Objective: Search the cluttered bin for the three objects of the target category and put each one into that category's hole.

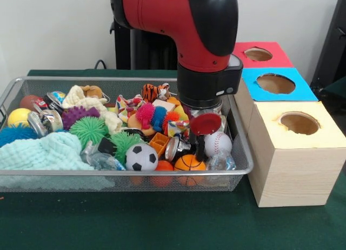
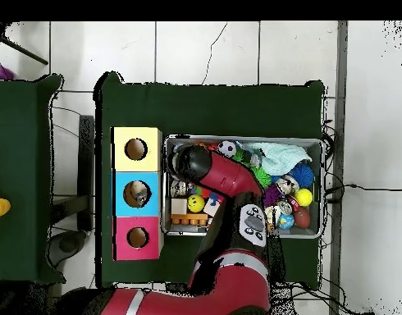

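Observation:
The silver wire-mesh bin [image 1: 124, 174] sits on the green table, full of toys; it also shows in the overhead view [image 2: 241, 138]. My gripper [image 1: 201, 150] reaches down into the bin's right end, below a red disc on the wrist, just left of a clear wrinkly plastic bottle [image 1: 220, 161] in the front right corner. Clutter hides its tips, and the arm covers it in the overhead view. A second clear wrinkly bottle [image 1: 100, 160] lies near the front rim, beside the light-blue cloth [image 1: 46, 151]. I cannot pick out a bottle with a blue label.
Three wooden boxes with round holes stand right of the bin: yellow top [image 1: 297, 123], blue [image 1: 275, 83], red [image 1: 259, 54]. A baseball [image 1: 217, 143], basketball [image 1: 189, 163], soccer ball [image 1: 141, 157] and shiny metal can [image 1: 173, 148] crowd the gripper. More cans [image 1: 43, 121] lie far left.

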Robot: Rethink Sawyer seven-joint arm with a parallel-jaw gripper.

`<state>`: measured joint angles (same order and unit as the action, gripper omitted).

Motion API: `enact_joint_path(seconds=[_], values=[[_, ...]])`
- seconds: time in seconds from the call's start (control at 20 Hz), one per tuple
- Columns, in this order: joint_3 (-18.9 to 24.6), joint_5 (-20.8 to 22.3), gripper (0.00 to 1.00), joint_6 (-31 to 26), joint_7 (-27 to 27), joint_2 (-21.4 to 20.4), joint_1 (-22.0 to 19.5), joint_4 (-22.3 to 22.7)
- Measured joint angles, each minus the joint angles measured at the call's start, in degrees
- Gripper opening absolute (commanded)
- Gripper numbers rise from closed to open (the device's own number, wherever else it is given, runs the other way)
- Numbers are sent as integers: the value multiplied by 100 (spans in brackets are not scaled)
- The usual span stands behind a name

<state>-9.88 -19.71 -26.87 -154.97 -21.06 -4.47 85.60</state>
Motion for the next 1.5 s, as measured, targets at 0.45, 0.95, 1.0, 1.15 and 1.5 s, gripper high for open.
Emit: enact_joint_path(seconds=[0.45,0.95,1.0,1.15,1.5], values=[[58,-13,100,90,0,4,12,7],[212,-296,100,627,0,252,146,-5],[212,-331,100,691,0,280,161,-7],[172,-449,100,812,0,352,219,-7],[-6,-748,100,840,0,426,378,-6]])
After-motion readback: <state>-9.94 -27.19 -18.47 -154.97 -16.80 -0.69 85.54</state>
